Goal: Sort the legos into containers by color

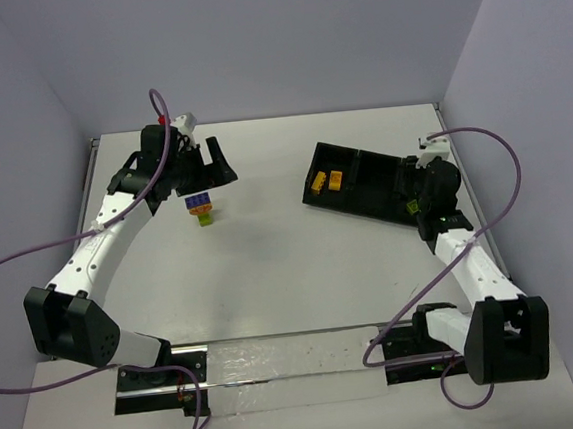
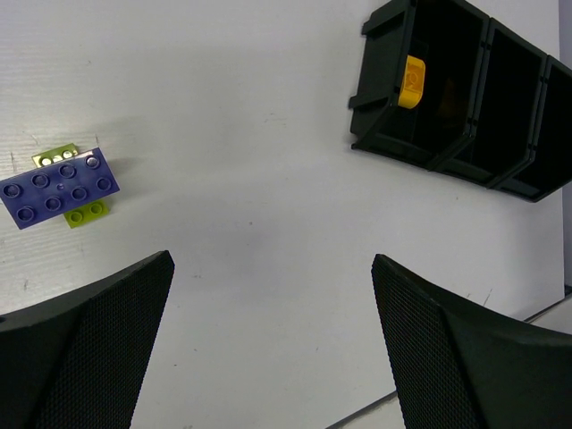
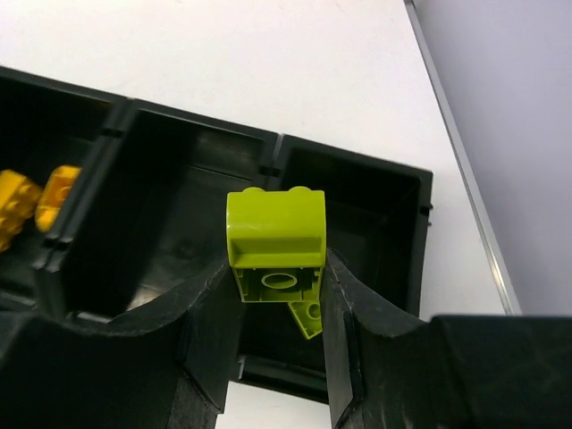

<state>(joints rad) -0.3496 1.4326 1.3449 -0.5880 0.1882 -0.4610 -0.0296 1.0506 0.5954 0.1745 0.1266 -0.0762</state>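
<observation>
My tray (image 3: pixel 268 147) sits angled on the surface (image 1: pixel 271 266). My right tool (image 3: pixel 279 273) is clamped on a lime brick (image 3: pixel 274 228) close over a divider, so a release here could bounce it into the wrong compartment. My left tool (image 2: pixel 273 261) hangs spread wide; the blue-purple brick (image 2: pixel 58 188) overlaps lime pieces (image 2: pixel 88 213), so I risk a double pickup.

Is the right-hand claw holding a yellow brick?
No, the right gripper is clamped on a lime green brick.
</observation>
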